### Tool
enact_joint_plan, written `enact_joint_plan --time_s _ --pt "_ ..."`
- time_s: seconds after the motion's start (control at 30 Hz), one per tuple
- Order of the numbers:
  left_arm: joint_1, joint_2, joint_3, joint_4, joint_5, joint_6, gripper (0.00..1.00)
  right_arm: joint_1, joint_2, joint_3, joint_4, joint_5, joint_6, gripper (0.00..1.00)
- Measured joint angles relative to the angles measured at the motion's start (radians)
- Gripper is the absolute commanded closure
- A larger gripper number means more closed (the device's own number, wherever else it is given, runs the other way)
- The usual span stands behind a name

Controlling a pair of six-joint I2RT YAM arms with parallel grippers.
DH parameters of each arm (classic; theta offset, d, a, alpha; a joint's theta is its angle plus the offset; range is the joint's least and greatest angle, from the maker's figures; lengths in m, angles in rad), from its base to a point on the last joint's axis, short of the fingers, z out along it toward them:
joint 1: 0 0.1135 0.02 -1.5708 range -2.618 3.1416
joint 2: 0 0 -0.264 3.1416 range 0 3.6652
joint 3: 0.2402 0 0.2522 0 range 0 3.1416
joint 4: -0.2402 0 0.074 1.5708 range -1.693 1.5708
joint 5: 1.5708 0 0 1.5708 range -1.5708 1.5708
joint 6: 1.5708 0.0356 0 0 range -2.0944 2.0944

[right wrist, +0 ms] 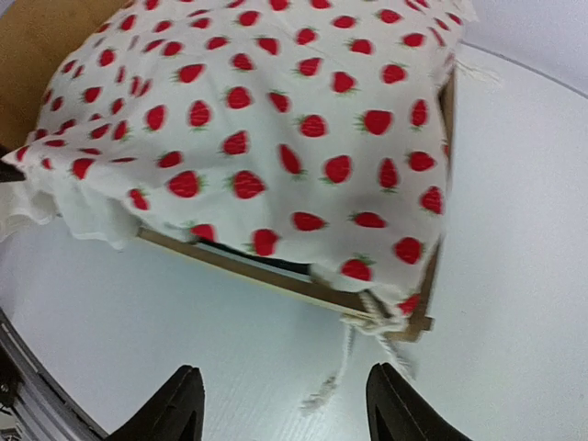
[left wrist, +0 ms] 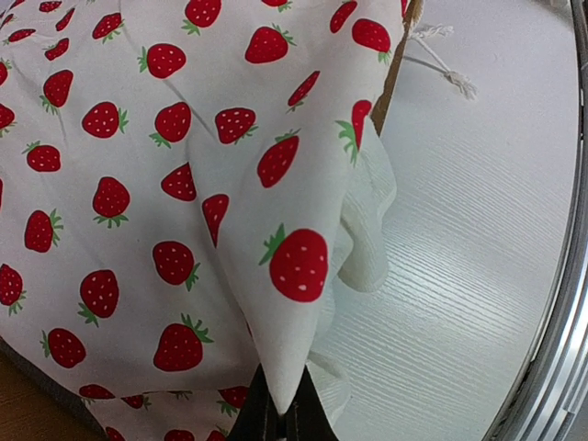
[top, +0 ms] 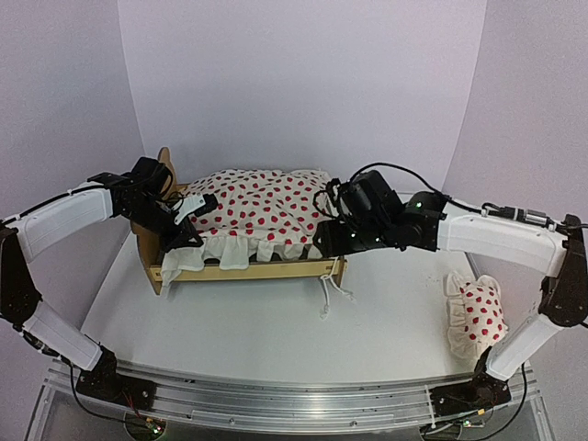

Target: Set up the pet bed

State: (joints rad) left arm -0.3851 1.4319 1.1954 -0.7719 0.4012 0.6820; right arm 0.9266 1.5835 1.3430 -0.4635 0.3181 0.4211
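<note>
A white table top with a faint wood grain (top: pixel 276 340) was seen to carry three things. A small pet bed of light plywood (top: pixel 266 269), with a wavy headboard at its left end and covered by a white ruffled duvet printed with red strawberries (top: pixel 266 207), was set toward the back left with its long side facing the near edge, and thin white knotted cords (top: pixel 329 299) from its right end were trailed onto the bare surface. A small ruffled pillow of the same strawberry fabric (top: pixel 478 312) was laid well apart from the bed, near the right edge.
</note>
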Motion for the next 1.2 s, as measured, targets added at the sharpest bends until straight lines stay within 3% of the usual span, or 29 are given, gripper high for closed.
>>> enact_joint_plan --time_s 0.1,0.2,0.4,0.83,0.9,1.0,1.1,1.2 --pt "0.000 0.000 0.000 0.005 0.000 -0.004 1.00 0.063 0.028 -0.044 0.116 -0.013 0.003 0.35" --pt "0.000 0.000 0.000 0.005 0.002 -0.004 1.00 0.082 0.154 -0.023 0.207 -0.048 0.020 0.32" --pt "0.000 0.000 0.000 0.006 0.009 -0.003 1.00 0.076 0.366 0.077 0.256 -0.055 0.042 0.28" --pt "0.000 0.000 0.000 0.023 0.013 -0.002 1.00 0.015 0.460 0.202 0.321 0.005 0.087 0.32" --pt "0.000 0.000 0.000 0.023 0.013 -0.002 1.00 0.008 0.465 0.204 0.325 0.013 0.089 0.40" --pt "0.000 0.000 0.000 0.026 0.015 -0.002 1.00 -0.001 0.494 0.230 0.341 0.025 0.088 0.72" --pt "0.000 0.000 0.000 0.035 0.015 -0.002 1.00 -0.011 0.528 0.243 0.356 0.024 0.104 0.94" --pt "0.000 0.000 0.000 0.040 0.015 -0.002 1.00 -0.027 0.536 0.233 0.361 0.017 0.101 1.00"
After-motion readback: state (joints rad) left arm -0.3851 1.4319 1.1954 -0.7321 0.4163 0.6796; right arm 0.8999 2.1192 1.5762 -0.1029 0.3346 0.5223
